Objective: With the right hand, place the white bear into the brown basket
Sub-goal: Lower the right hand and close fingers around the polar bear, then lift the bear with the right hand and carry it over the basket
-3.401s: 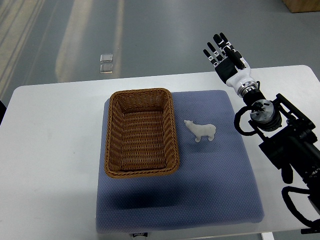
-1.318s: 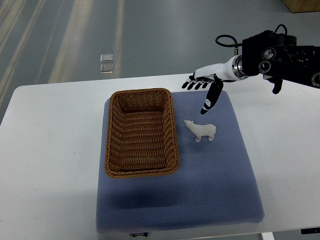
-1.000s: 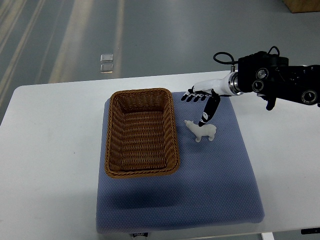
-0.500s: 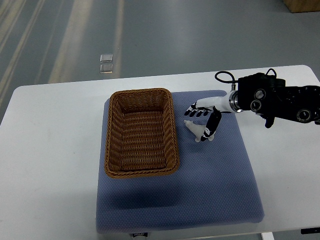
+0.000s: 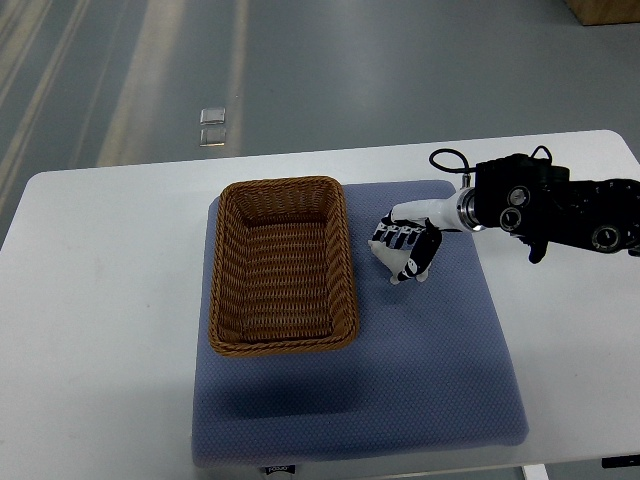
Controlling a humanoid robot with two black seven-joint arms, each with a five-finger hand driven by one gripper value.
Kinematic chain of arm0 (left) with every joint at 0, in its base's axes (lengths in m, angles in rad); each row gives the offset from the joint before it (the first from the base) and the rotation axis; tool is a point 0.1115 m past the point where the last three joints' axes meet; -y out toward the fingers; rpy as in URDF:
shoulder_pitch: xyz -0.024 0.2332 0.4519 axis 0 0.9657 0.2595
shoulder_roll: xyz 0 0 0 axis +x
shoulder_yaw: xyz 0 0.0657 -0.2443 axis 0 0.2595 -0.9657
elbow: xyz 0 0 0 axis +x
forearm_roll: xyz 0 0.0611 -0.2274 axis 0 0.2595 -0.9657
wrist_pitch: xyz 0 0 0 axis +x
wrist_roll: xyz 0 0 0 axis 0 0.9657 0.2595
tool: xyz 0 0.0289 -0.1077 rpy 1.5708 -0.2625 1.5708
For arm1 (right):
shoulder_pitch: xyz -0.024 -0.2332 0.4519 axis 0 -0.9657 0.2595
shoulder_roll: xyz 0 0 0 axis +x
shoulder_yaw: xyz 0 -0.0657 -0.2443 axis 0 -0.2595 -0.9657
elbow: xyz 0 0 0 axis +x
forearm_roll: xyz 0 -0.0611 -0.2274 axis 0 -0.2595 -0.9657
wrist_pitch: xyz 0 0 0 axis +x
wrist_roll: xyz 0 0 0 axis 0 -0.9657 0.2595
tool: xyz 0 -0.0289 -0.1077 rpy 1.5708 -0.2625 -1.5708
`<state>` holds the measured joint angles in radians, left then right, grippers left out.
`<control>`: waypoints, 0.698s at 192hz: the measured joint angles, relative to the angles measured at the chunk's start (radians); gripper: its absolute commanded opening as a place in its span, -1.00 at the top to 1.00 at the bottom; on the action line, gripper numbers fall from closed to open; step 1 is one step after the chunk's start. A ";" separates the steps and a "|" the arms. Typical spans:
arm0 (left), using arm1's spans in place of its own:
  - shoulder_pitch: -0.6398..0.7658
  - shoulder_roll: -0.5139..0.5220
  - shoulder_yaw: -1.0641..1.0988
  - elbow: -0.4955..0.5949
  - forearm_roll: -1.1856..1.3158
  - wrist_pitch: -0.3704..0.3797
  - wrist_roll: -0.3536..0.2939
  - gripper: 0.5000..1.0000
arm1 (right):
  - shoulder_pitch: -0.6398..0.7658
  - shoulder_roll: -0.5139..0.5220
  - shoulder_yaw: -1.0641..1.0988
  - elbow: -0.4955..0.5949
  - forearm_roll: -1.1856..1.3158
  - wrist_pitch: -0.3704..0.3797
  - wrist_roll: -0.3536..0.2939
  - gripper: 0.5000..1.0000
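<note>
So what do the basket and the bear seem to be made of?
Basket: woven wicker or rattan, matte brown; the ribbed weave shows. White bear: smooth, plain white, perhaps plastic or resin; the right hand covers most of it, so this is uncertain.

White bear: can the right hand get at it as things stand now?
Probably yes. The right hand is already on the white bear, fingers over its back, and nothing on the blue mat blocks it.

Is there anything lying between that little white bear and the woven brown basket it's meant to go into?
Nothing visible does. The small white bear figure sits on the blue mat just right of the brown wicker basket, with bare mat between. The right hand is already on it.
</note>
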<state>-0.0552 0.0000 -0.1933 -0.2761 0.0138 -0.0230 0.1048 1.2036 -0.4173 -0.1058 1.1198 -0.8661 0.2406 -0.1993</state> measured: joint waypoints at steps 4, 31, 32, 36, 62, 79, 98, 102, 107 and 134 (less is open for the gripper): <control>0.000 0.000 0.000 0.000 0.000 0.000 0.000 -1.00 | -0.001 0.000 0.000 0.000 -0.004 0.000 0.000 0.42; 0.000 0.000 0.000 0.001 0.000 0.000 0.000 -1.00 | -0.008 -0.004 0.000 0.004 -0.029 0.000 0.004 0.73; 0.000 0.000 0.000 0.001 0.000 0.000 0.000 -1.00 | -0.008 -0.004 0.000 0.005 -0.030 0.000 0.004 0.73; 0.000 0.000 0.000 0.001 0.000 0.000 0.000 -1.00 | -0.008 -0.005 0.000 0.006 -0.033 0.000 0.004 0.73; 0.000 0.000 0.000 0.002 0.000 0.000 0.000 -1.00 | -0.005 -0.021 0.010 0.016 -0.040 0.004 0.006 0.70; 0.000 0.000 0.001 0.001 0.000 0.000 0.000 -1.00 | 0.006 -0.044 0.028 0.027 -0.039 0.010 0.006 0.70; 0.000 0.000 0.001 0.000 0.000 0.000 0.000 -1.00 | 0.033 -0.073 0.039 0.042 -0.036 0.013 0.006 0.68; 0.000 0.000 0.002 0.000 0.000 0.000 0.000 -1.00 | 0.042 -0.082 0.042 0.048 -0.035 0.013 0.006 0.68; 0.000 0.000 0.002 0.000 0.000 0.000 0.000 -1.00 | 0.053 -0.093 0.047 0.057 -0.033 0.015 0.006 0.68; 0.000 0.000 0.003 -0.005 0.000 0.002 0.000 -1.00 | 0.126 -0.149 0.071 0.093 -0.023 0.040 0.006 0.67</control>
<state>-0.0552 0.0000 -0.1905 -0.2816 0.0140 -0.0208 0.1045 1.3292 -0.5664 -0.0347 1.2132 -0.8893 0.2811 -0.1932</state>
